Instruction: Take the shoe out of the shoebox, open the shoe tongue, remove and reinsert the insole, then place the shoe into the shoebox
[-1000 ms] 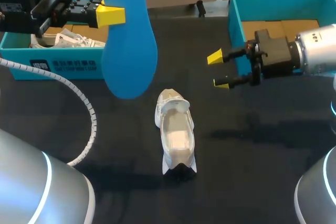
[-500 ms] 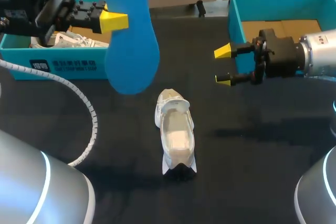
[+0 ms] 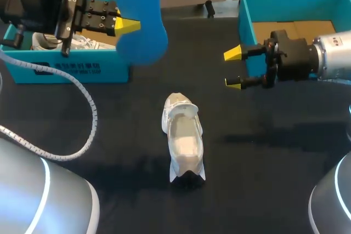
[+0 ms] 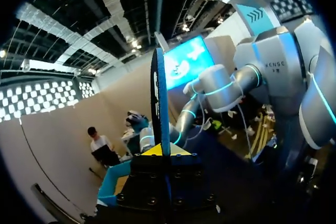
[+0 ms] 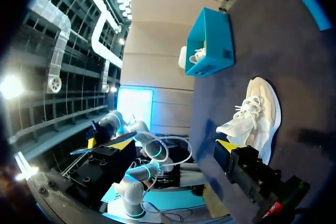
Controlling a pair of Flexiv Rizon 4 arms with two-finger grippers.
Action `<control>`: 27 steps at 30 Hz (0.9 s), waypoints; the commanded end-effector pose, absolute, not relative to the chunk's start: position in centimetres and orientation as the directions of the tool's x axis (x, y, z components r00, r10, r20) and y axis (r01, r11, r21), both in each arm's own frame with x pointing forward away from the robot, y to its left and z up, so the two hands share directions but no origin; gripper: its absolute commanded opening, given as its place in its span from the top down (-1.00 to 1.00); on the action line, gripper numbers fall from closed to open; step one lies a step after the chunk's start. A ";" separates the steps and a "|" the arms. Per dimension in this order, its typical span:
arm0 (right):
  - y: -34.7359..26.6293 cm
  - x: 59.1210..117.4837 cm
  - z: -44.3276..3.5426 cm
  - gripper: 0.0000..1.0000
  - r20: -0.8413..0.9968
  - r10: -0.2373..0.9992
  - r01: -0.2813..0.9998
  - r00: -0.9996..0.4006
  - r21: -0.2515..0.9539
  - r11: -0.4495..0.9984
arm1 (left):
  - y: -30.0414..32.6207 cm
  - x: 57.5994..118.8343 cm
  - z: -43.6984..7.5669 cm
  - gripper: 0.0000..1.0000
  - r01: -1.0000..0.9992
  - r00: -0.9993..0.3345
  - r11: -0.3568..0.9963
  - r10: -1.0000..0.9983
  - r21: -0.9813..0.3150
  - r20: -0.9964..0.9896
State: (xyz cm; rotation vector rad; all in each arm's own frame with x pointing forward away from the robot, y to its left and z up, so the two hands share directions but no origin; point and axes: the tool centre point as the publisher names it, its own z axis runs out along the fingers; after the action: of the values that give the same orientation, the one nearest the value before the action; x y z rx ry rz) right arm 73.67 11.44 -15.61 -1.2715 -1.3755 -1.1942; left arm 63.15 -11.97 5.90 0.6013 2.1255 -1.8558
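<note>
A white shoe (image 3: 184, 138) lies on the black table, mid-table, and its interior shows from above. My left gripper (image 3: 127, 24) is shut on the blue insole (image 3: 141, 20), held in the air in front of the left teal shoebox (image 3: 66, 69). In the left wrist view the insole (image 4: 160, 93) stands edge-on between the fingers of that gripper (image 4: 160, 150). My right gripper (image 3: 233, 69) hovers open and empty to the right of the shoe, beside the right teal box (image 3: 244, 20). The right wrist view shows the shoe (image 5: 257, 114) ahead of this gripper (image 5: 174, 145).
The left shoebox holds a second white shoe (image 3: 77, 41), also visible in the box (image 5: 210, 43) in the right wrist view. The right box shows a brown cardboard floor (image 3: 290, 28). A grey coiled hose (image 3: 88, 108) trails over the table's left side.
My left gripper has turned and shifted slightly right, so the insole no longer hangs down long but appears short and tilted. The right gripper drew back a little rightward, then held still.
</note>
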 end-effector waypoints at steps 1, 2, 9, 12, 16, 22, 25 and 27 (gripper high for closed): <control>11.6 73.7 -15.6 -1.00 0.986 0.145 0.997 -0.079 0.078 0.009 | -11.9 62.7 6.1 1.00 0.578 -0.815 0.116 0.129 -0.808 -0.565; 11.6 73.7 -15.6 -1.00 0.986 0.145 0.997 -0.079 0.078 0.009 | -12.0 62.7 5.9 1.00 0.596 -0.802 0.124 0.134 -0.793 -0.582; 11.6 73.7 -15.6 -1.00 0.986 0.145 0.997 -0.079 0.078 0.009 | -12.2 64.7 2.2 1.00 0.765 -0.644 0.023 0.061 -0.644 -0.763; 11.6 73.7 -15.6 -1.00 0.986 0.145 0.997 -0.079 0.078 0.009 | -12.3 66.0 0.3 1.00 0.768 -0.639 -0.014 0.065 -0.641 -0.767; 11.6 73.7 -15.6 -1.00 0.986 0.145 0.997 -0.079 0.078 0.009 | -12.3 66.0 0.3 1.00 0.768 -0.639 -0.014 0.065 -0.641 -0.767; 11.6 73.7 -15.6 -1.00 0.986 0.145 0.997 -0.079 0.078 0.009 | -12.3 66.0 0.3 1.00 0.768 -0.639 -0.014 0.065 -0.641 -0.767; 11.6 73.7 -15.6 -1.00 0.986 0.145 0.997 -0.079 0.078 0.009 | -12.3 66.0 0.3 1.00 0.768 -0.639 -0.014 0.065 -0.641 -0.767; 11.6 73.7 -15.6 -1.00 0.986 0.145 0.997 -0.079 0.078 0.009 | -12.3 66.0 0.3 1.00 0.768 -0.639 -0.014 0.065 -0.641 -0.767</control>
State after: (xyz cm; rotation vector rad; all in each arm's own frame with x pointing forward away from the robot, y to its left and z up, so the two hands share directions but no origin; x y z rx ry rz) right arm 73.70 11.46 -15.58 -1.2711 -1.3768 -1.1927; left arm 66.01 -12.29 0.24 0.8666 1.7324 -1.7075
